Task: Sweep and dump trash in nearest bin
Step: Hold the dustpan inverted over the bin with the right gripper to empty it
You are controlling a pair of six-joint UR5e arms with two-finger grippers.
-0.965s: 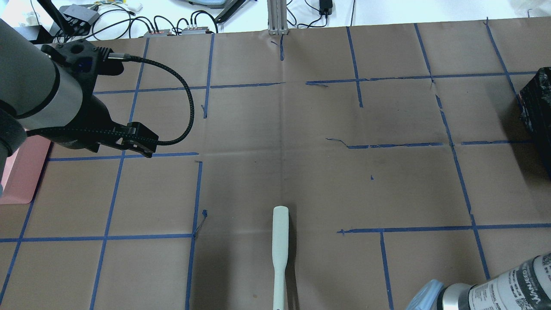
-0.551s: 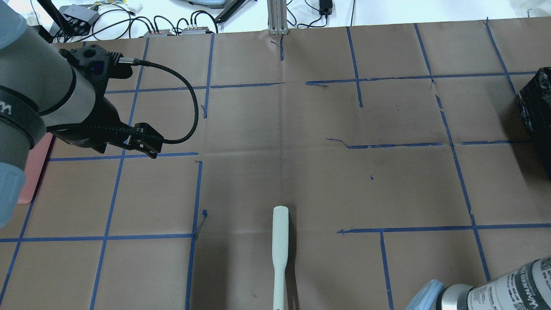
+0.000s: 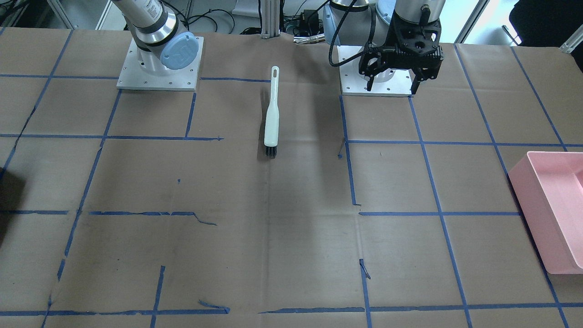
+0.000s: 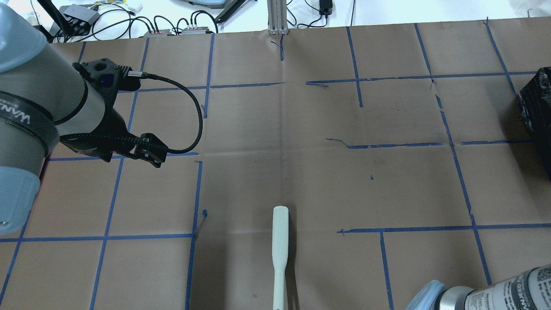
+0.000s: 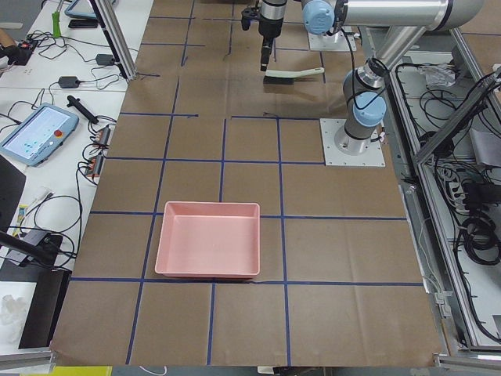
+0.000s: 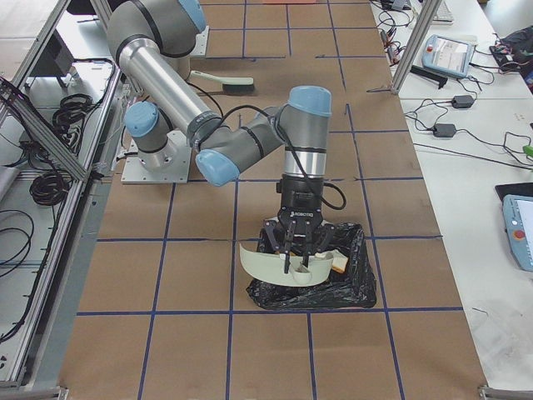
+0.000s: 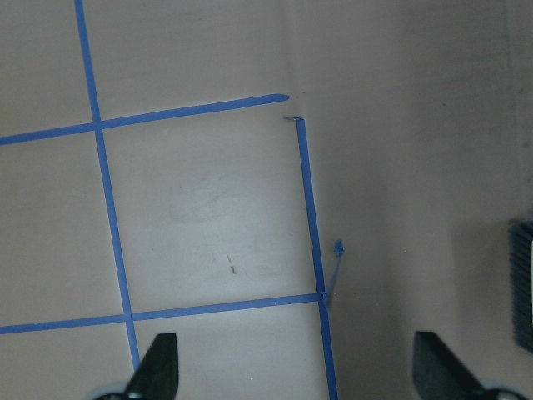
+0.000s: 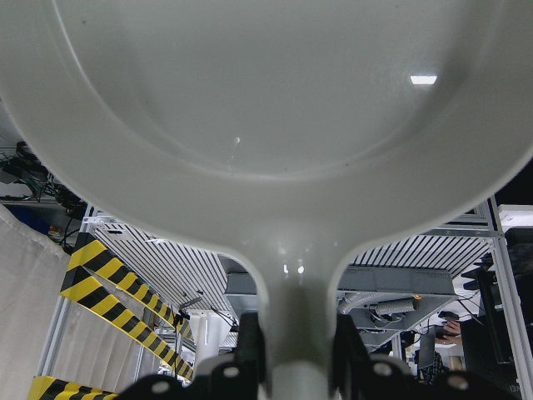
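White brush (image 3: 272,111) and dustpan (image 8: 266,100), one each

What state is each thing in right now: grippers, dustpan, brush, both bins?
left gripper: open, empty, above the table.
right gripper: shut on the dustpan handle.
dustpan: held tilted over the black bin, no trash seen on it.
brush: lying flat on the table, ungripped.
pink bin: upright, empty.
black bin: bag-lined, open, a tan piece shows inside.

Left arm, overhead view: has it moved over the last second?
Yes. The left arm has moved toward the view's right and bottom: its black wrist mount now lies over the blue tape line it barely reached before.
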